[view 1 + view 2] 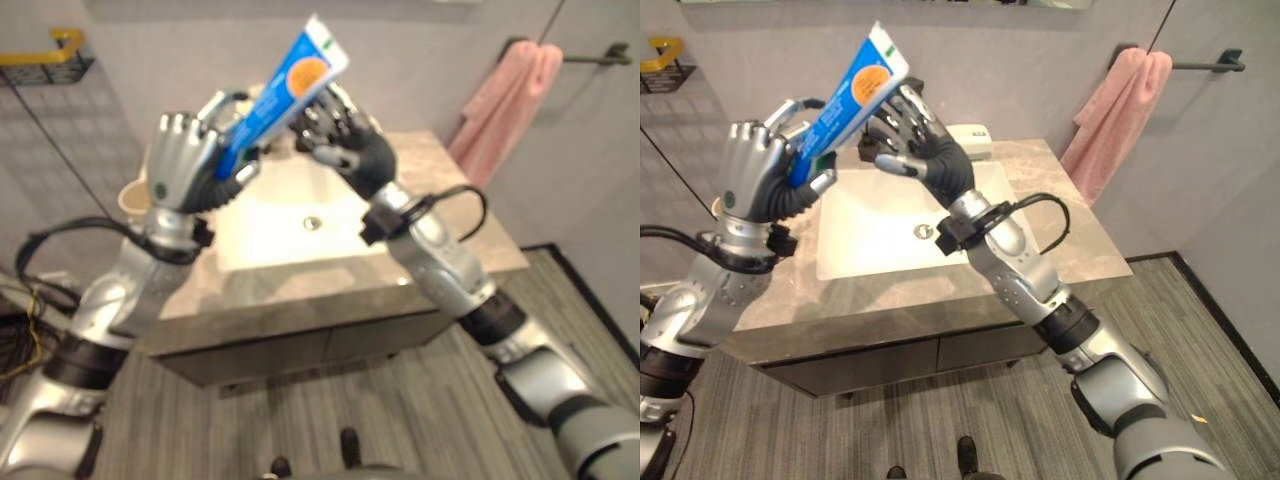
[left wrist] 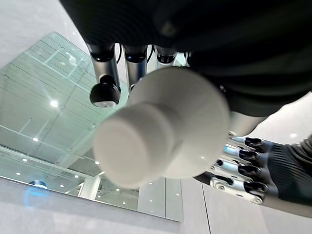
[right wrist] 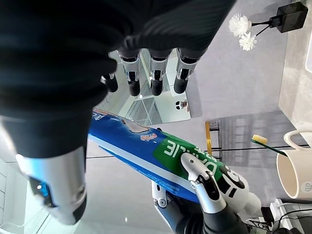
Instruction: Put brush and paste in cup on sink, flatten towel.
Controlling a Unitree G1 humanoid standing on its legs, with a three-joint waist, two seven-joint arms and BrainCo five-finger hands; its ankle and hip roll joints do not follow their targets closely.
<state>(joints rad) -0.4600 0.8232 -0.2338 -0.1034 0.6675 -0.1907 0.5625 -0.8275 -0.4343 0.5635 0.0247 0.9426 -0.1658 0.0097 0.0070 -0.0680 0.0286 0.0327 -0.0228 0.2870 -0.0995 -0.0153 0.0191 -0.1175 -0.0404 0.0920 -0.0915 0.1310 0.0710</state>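
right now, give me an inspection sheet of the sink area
surface: beige stone counter with a white basin.
job's things: blue toothpaste tube held up over the basin, cap end down; cream cup on the counter, a green-handled toothbrush already in it; pink towel hanging bunched on the wall bar.
clutter: white flowers in a dark holder.
hands: left hand curled round the tube's cap end; right hand open by the tube.
cables: black loops on both forearms, a tangle of wires left of the counter.
surroundings: grey wall, striped floor.
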